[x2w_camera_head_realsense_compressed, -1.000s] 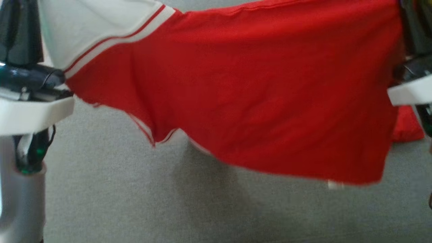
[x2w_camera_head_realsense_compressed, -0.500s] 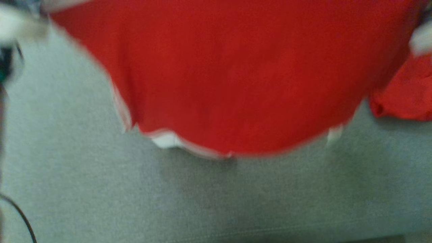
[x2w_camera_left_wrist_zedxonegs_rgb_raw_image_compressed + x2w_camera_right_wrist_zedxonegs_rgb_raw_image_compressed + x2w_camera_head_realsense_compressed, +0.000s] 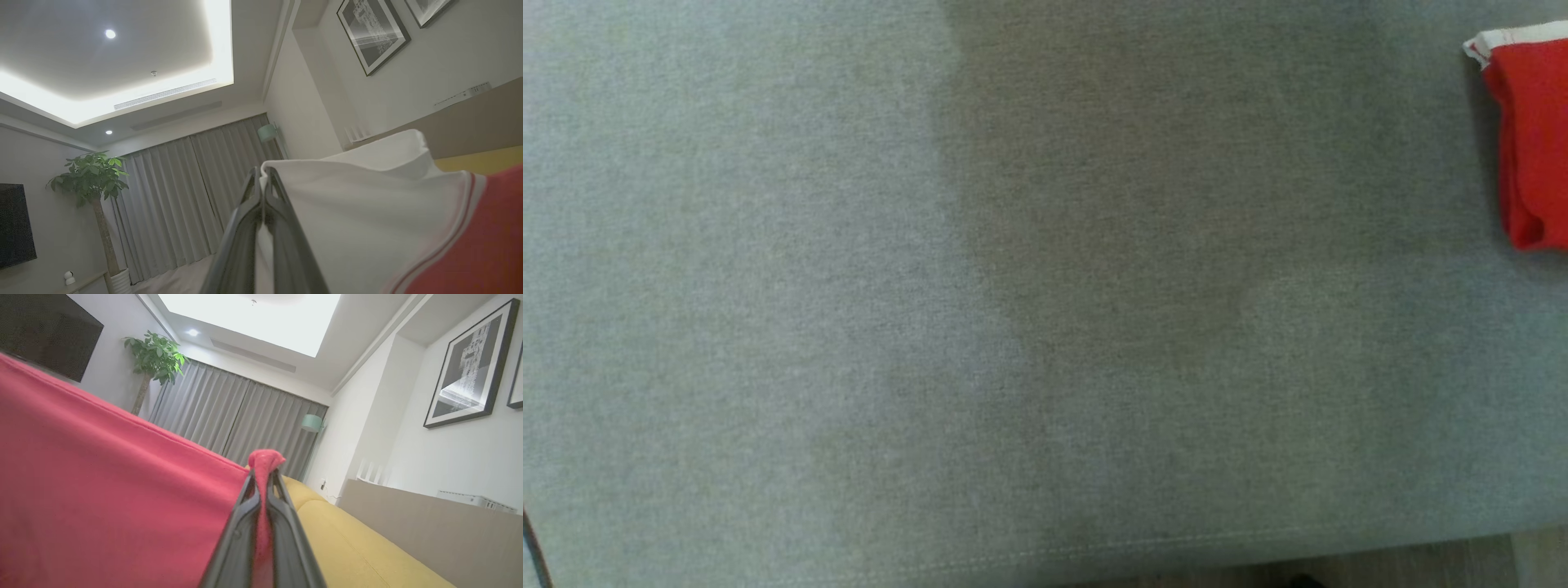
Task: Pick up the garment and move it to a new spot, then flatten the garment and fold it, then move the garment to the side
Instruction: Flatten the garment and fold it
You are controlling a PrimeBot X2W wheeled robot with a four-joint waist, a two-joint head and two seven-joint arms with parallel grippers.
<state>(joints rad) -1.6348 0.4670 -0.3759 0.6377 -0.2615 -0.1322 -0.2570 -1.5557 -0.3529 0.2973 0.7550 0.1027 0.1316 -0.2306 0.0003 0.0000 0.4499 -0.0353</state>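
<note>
The left gripper [image 3: 264,176] is fully closed on the edge of the white sleeve panel [image 3: 359,212] of the garment [image 3: 102,490]. The right gripper [image 3: 263,473] is fully closed on a bunched red corner of it. Both sets of fingers point up, away from the grey surface [image 3: 768,327]. The garment's long axis runs from one gripper to the other, with the cloth stretched between them and hanging below the fingertips. The broad shadow [image 3: 1135,204] on the grey surface suggests the garment is suspended above it, clear of contact. Neither arm is nearer, as each holds one end. To lay the garment flat, lower both ends onto the grey surface together, keeping the span taut and clear of the folded red cloth [image 3: 1531,147] at the surface's right.
</note>
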